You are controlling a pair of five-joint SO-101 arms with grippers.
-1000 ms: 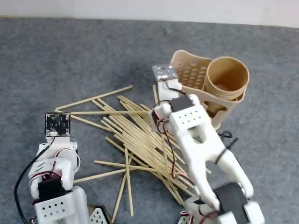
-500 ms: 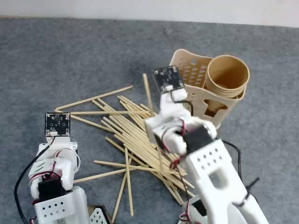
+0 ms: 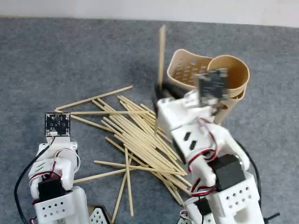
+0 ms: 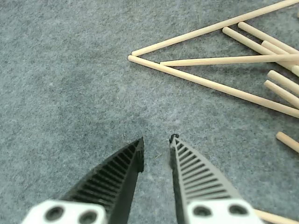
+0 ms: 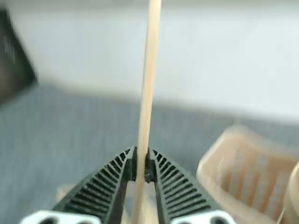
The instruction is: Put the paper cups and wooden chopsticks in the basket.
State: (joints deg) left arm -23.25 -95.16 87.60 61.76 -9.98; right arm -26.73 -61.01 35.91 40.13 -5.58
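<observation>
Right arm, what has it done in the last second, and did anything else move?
The right gripper, shut on a chopstick, swung up off the loose chopsticks and turned toward the basket, carrying its stick clear of the table. The left gripper, the loose chopsticks, the basket and the paper cups stayed put.

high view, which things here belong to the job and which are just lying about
Belong to the job:
basket
paper cups, stacked in the basket
chopstick, upright in the right gripper
loose chopsticks, piled on the mat

Just there:
grey mat
pale wall at the far edge
left gripper, open over bare mat
</observation>
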